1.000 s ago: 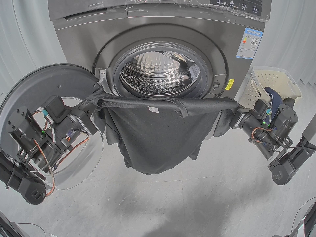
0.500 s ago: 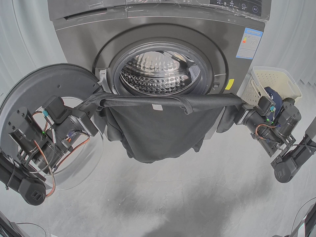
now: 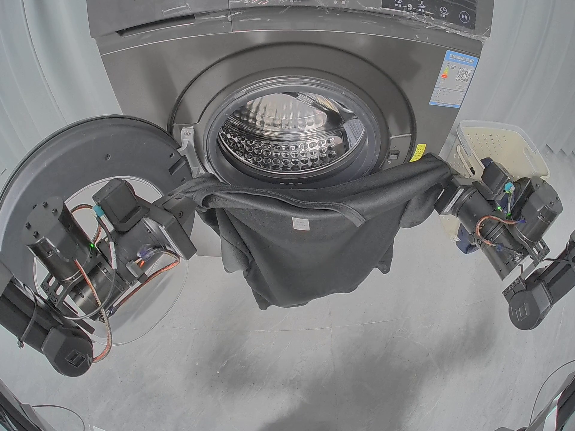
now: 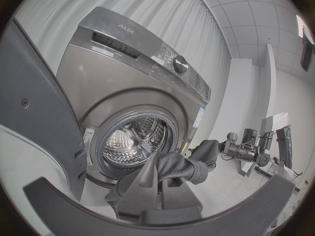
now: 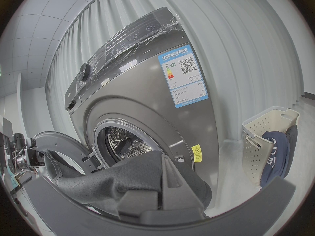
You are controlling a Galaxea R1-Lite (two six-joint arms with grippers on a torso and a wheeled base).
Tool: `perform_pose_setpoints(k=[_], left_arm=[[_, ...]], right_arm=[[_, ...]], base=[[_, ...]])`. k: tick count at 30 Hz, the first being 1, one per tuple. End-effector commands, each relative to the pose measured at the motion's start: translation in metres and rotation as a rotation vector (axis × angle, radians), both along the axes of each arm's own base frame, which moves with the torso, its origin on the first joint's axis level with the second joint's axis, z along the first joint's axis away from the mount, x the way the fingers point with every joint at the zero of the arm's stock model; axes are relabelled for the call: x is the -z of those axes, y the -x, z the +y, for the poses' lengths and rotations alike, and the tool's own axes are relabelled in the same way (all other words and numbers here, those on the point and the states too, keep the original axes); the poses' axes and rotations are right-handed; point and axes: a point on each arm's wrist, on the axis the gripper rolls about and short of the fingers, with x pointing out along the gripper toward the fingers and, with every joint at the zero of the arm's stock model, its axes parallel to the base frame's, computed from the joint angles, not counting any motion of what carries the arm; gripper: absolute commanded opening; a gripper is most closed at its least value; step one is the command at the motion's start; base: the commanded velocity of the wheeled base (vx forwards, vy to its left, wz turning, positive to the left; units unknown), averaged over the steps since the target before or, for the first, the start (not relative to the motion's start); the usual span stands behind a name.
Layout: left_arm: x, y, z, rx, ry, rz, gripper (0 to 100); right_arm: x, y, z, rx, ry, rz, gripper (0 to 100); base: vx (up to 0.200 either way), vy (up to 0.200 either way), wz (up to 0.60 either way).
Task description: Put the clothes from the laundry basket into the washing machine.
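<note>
A black T-shirt (image 3: 299,234) hangs stretched between my two grippers, just below the open drum (image 3: 291,133) of the grey washing machine (image 3: 281,49). My left gripper (image 3: 179,196) is shut on the shirt's left shoulder, seen close in the left wrist view as bunched cloth (image 4: 178,166) between its fingers (image 4: 149,172). My right gripper (image 3: 446,179) is shut on the other shoulder (image 5: 124,177). The shirt's top edge sags a little against the machine's front below the drum's rim. The cream laundry basket (image 3: 515,142) stands right of the machine, with a dark blue garment (image 5: 274,154) draped over its edge.
The round washer door (image 3: 78,151) is swung open to the left, right behind my left arm. Grey floor (image 3: 299,360) lies open in front of the machine. Curtains hang behind it.
My right gripper has risen and gone toward the machine, and my left arm has shifted slightly right. The shirt's top edge, taut before, now sags, and its hem hangs a little higher.
</note>
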Motion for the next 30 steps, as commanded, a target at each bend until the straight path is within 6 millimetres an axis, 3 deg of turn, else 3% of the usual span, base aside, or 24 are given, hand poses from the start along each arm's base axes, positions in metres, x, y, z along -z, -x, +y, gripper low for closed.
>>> perform_pose_setpoints(k=[1,8,18,22,23,28,30], left_arm=[[0.003,-0.005,0.000,-0.005,-0.003,0.006,0],[-0.006,-0.012,0.008,-0.043,0.013,-0.026,0],[-0.007,-0.010,0.005,-0.027,0.013,-0.028,0],[-0.003,-0.003,-0.013,0.038,0.006,-0.015,0],[-0.001,0.003,-0.025,0.087,0.002,-0.008,0],[0.008,-0.007,-0.046,0.137,-0.009,0.006,0],[0.009,-0.010,-0.048,0.137,-0.008,0.007,0]], right_arm=[[-0.004,0.000,-0.003,0.008,-0.004,-0.013,0],[-0.010,-0.003,-0.002,0.028,-0.021,-0.036,0],[-0.001,0.003,0.009,-0.012,-0.009,-0.003,0],[0.019,0.027,0.035,-0.135,0.038,0.074,0],[0.029,0.037,0.046,-0.183,0.060,0.111,0],[0.051,0.038,0.060,-0.226,0.100,0.184,0],[0.071,0.034,0.066,-0.233,0.142,0.237,0]], base=[[0.000,0.000,0.00],[0.000,0.000,0.00],[0.000,0.000,0.00],[0.000,0.000,0.00],[0.000,0.000,0.00],[0.000,0.000,0.00],[0.000,0.000,0.00]])
